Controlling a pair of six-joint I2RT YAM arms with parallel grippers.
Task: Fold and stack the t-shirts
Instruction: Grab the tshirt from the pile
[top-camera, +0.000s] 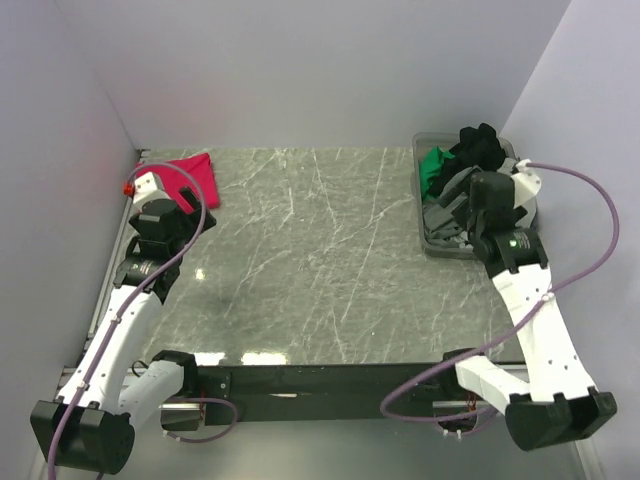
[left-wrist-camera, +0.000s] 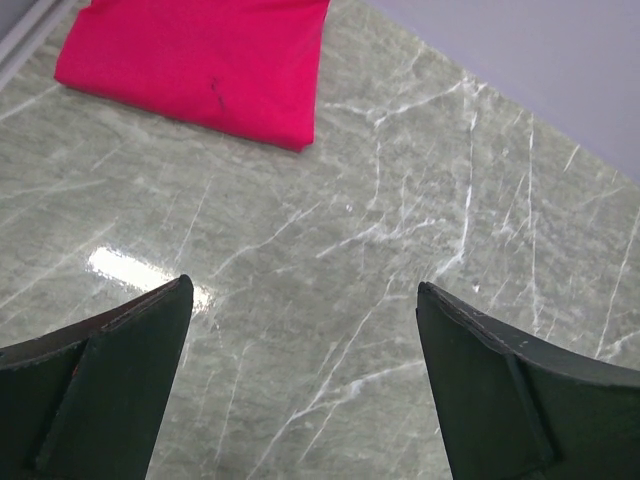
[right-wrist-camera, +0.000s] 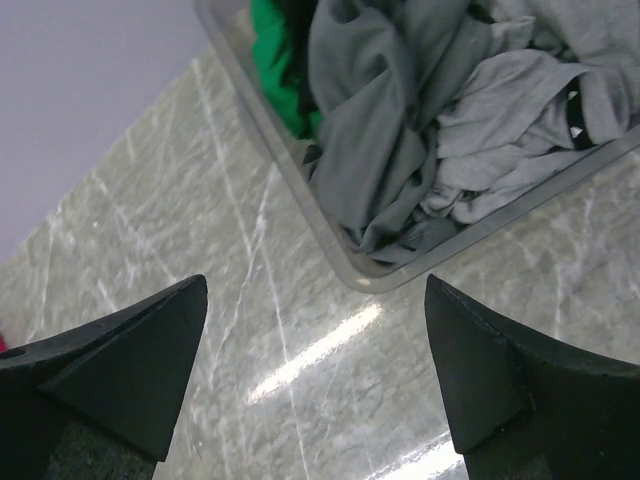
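The magenta-red t-shirt (left-wrist-camera: 200, 65) lies folded flat at the far left corner of the marble table (top-camera: 320, 250), so I count one shirt done and the stack begun with it alone. The others sit crumpled in the clear plastic tub (right-wrist-camera: 300, 180) at the far right: a grey shirt (right-wrist-camera: 380, 130) at the near corner, a lighter grey one (right-wrist-camera: 520, 100) beside it, a green one (right-wrist-camera: 275, 70) behind, and a black one (top-camera: 478, 145) heaped at the back. By my reckoning most of the job is left to do.

My left gripper (left-wrist-camera: 303, 290) hangs over bare marble near the folded shirt, jaws wide apart and holding nothing. My right gripper (right-wrist-camera: 315, 285) hovers high above the tub's near corner, jaws likewise spread and empty.

The tub wall stands well below those fingers. The shirts are tangled together, so I judge that lifting one could drag its neighbours out with it
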